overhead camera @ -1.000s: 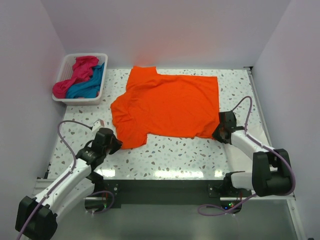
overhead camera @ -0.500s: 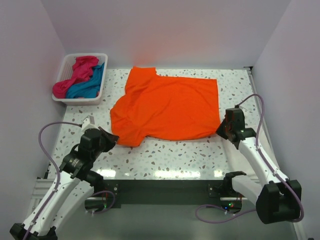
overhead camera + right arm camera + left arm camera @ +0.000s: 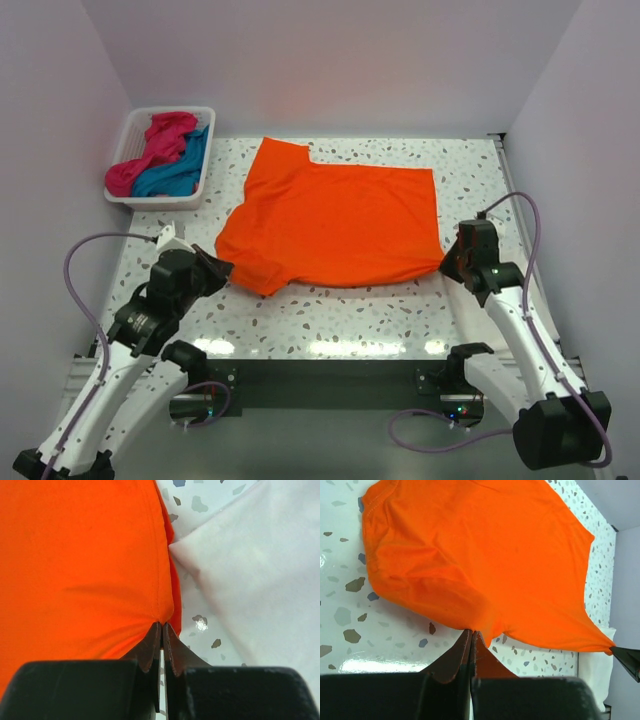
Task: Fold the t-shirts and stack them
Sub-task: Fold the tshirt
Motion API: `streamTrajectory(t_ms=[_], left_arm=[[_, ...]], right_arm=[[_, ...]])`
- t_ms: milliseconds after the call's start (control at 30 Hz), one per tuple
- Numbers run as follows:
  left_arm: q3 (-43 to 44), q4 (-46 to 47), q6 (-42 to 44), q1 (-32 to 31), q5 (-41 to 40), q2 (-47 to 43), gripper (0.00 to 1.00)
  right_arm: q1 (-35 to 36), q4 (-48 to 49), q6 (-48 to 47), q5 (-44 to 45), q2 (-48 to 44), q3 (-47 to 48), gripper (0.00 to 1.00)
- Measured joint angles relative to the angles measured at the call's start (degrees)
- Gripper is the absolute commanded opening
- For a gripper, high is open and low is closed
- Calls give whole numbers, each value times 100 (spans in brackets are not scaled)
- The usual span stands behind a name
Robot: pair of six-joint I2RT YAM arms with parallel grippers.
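The orange shirt (image 3: 335, 220) lies spread across the middle of the speckled table (image 3: 340, 312). It is mostly flat, with one sleeve poking toward the back and soft creases running along the near edge. The left claw (image 3: 222, 268) is clamped on the near-left corner, and the right claw (image 3: 447, 262) is pinched onto the near-right corner, pulling it out to a point. In the far-left corner, the white basket (image 3: 140, 198) holds the pink shirt (image 3: 160, 135) and the teal shirt (image 3: 178, 172), bunched together.

From overhead the grips are too small to read. The left wrist view settles it: the fingertips (image 3: 454, 659) are pressed together with a fold of orange cloth caught between them, and the fabric stretches away to a sharp tip at the far claw. The right wrist view shows its fingertips (image 3: 149, 647) squeezed on the stitched hem (image 3: 159, 570). It also shows a white sheet (image 3: 250, 570) lying just beside the shirt's edge.
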Motion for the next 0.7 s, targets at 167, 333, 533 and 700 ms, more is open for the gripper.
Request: streamTrajectory(t_ms=[167,333,533,700], left_arm=[[57,553,210,0,-105,1069,0],[514,1394,455,0,-297,2780,0],[1475,2127,745,0,-573,4474,0],[2227,2446,901,33,-717,5410,0]], right_arm=[[-2,94,-118,46,837,400,0],[-52,365,-229,17,2087,929,0],[-238,695,-330,-214,3344,1746,0],[-577,901,-382,-531,4054,2184,0]])
